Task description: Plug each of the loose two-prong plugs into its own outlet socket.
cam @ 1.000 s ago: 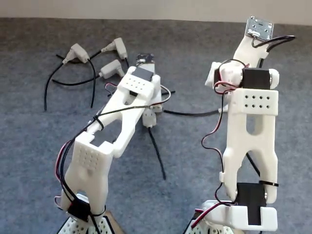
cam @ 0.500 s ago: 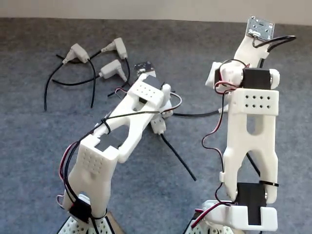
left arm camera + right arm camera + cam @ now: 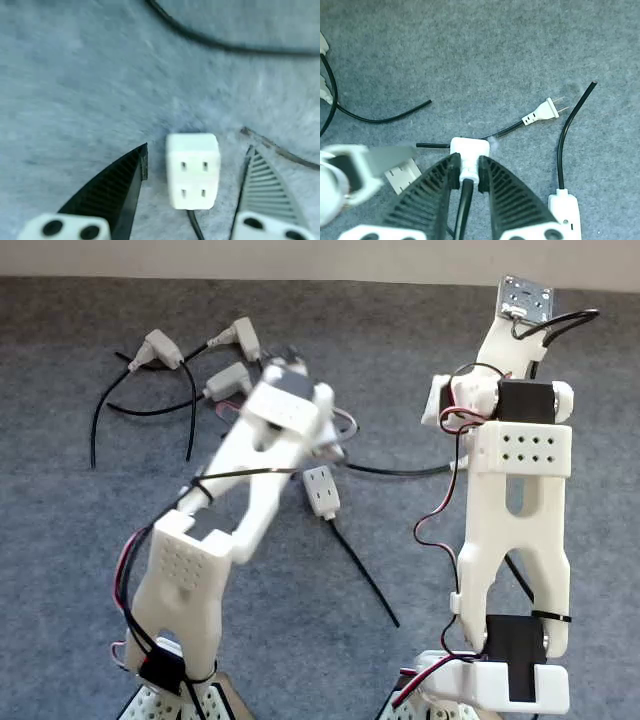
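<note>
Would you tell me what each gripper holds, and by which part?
Right gripper: shut on a white connector, at its narrow cord end. Left gripper: open over the outlet socket, holding nothing.

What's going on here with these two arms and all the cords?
This is a plug-and-socket job on a grey carpet. The left pincer is open over a white socket block lying there, not gripped. The right pincer is shut on a white cord end, with a loose two-prong plug lying on the carpet nearby.
</note>
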### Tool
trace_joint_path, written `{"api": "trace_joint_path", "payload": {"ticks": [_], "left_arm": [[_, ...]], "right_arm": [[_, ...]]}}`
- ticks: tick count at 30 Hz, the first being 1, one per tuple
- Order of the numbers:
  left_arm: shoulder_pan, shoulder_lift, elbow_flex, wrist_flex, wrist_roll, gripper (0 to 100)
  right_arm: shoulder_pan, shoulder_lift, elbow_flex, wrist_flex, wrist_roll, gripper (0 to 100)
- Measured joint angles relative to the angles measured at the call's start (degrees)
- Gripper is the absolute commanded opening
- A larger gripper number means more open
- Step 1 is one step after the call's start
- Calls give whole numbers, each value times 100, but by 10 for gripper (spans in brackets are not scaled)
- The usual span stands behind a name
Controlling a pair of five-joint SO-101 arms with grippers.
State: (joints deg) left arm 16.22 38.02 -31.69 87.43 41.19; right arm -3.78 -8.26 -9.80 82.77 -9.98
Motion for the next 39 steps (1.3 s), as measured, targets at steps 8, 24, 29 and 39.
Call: {"api": "trace_joint_path", "payload": {"ticks": [8,24,29,39], "left_arm": [[-1582,0,-1029,809,-413,306],[-3147,1143,-1046,-598,-413,306],[-3147,1169,-1046,-774,-413,306],[-3147,1169,-1046,-914,-413,306]], "right_arm": [[-835,0,0,255,659,8],[-2374,132,1160,-677,1732,8],[-2391,1143,1002,-853,1749,8],[-2426,2479,-563,-440,1943,8]]}}
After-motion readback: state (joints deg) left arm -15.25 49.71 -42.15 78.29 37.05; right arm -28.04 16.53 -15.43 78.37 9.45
